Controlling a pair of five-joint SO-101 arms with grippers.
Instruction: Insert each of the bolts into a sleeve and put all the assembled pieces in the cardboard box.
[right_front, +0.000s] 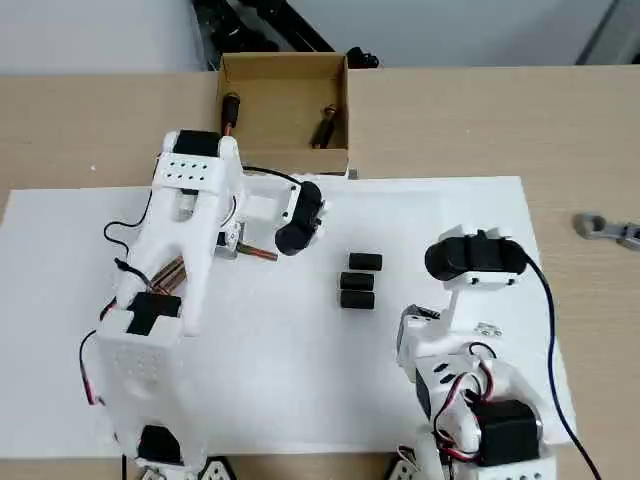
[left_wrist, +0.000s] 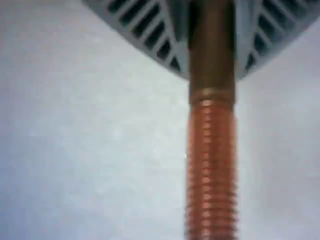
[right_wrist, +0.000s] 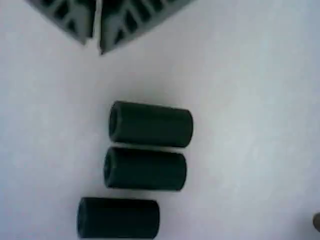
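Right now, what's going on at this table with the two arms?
The left gripper holds a copper bolt over the white sheet, threaded end out. The right gripper hangs by three loose black sleeves, its fingers shut on nothing. Two assembled pieces already lie in the cardboard box.

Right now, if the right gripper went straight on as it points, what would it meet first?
Probably the nearest sleeve of three lying ahead of the right gripper, though depth is unclear.
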